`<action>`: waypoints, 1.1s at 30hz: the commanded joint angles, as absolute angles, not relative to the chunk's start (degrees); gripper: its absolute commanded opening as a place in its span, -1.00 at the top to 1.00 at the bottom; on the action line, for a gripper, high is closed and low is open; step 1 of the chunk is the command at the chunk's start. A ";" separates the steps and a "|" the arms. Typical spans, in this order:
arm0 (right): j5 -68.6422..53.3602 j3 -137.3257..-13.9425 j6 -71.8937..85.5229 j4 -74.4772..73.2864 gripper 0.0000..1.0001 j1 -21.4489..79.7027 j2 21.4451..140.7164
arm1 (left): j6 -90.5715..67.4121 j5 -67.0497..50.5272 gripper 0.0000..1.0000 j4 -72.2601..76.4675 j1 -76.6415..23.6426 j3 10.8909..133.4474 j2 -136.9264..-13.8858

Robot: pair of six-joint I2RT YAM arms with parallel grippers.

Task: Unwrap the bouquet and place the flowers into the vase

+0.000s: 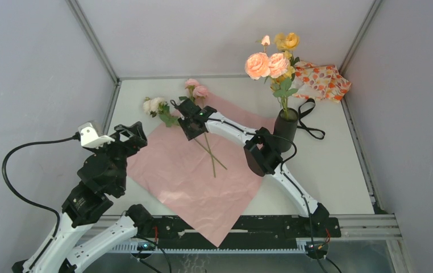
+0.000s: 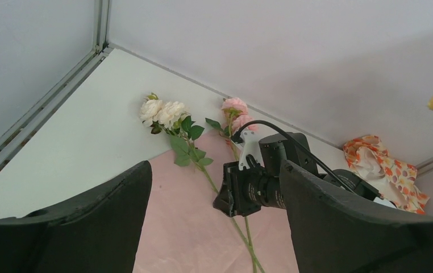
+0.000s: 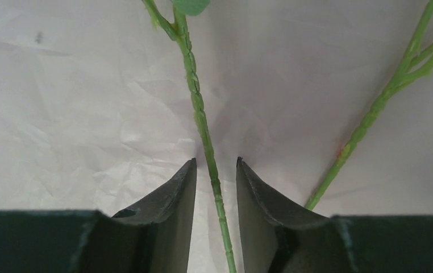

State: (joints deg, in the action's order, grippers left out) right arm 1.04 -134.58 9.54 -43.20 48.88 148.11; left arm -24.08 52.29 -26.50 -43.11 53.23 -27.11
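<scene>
Barely parted, right gripper [image 3: 216, 162] straddles one stem [image 3: 199, 114], another stem [image 3: 369, 118] beside; left gripper [image 2: 215, 168] gapes empty.

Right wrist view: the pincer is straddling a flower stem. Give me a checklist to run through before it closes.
1. Stem centred between the fingers of the right pincer: ok.
2. Second stem outside the jaws: ok.
3. Fingertips clear of the pink paper: cannot tell.
4. Vase upright: ok.
5. Left pincer open, away from both stems: ok.
</scene>
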 commanded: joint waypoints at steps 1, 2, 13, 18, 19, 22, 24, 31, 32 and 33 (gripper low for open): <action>2.37 -136.42 8.18 -40.83 0.25 49.18 147.86 | -24.87 52.31 -0.74 -25.99 -43.07 52.22 -27.60; 2.36 -136.42 8.13 -40.79 0.30 49.28 147.89 | -24.87 52.31 -0.74 -25.94 -43.09 52.21 -27.53; 4.81 -137.29 7.18 -39.26 0.96 51.79 143.34 | -25.63 51.97 -0.74 -26.16 -43.07 51.49 -26.87; 5.78 -137.71 7.83 -39.01 1.00 52.71 139.03 | -25.77 52.07 -0.74 -26.72 -43.11 51.59 -26.10; 6.06 -137.13 7.87 -38.90 1.00 52.81 137.84 | -25.82 52.26 -0.74 -26.99 -43.10 51.53 -25.82; 6.42 -134.19 8.10 -37.66 1.00 52.91 133.74 | -26.02 52.68 -0.74 -27.13 -43.12 51.06 -24.82; 6.57 -132.45 8.17 -36.70 1.00 52.96 131.09 | -26.23 52.78 -0.74 -27.08 -43.11 50.88 -24.60; 10.84 -130.89 7.17 -36.14 1.00 53.49 123.06 | -26.58 52.48 -0.74 -27.75 -43.07 50.89 -24.13; 11.77 -130.00 6.82 -35.59 1.00 53.69 121.97 | -26.57 52.48 -0.74 -27.69 -43.07 50.85 -24.07; 12.60 -128.96 6.43 -34.88 1.00 53.88 119.68 | -26.62 52.60 -0.74 -27.73 -43.09 50.81 -23.83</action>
State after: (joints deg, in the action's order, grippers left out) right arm 8.03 -131.04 7.81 -38.94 53.15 127.52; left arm -25.63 52.31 -27.86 -43.11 51.53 -24.64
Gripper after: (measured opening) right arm 0.017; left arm 0.869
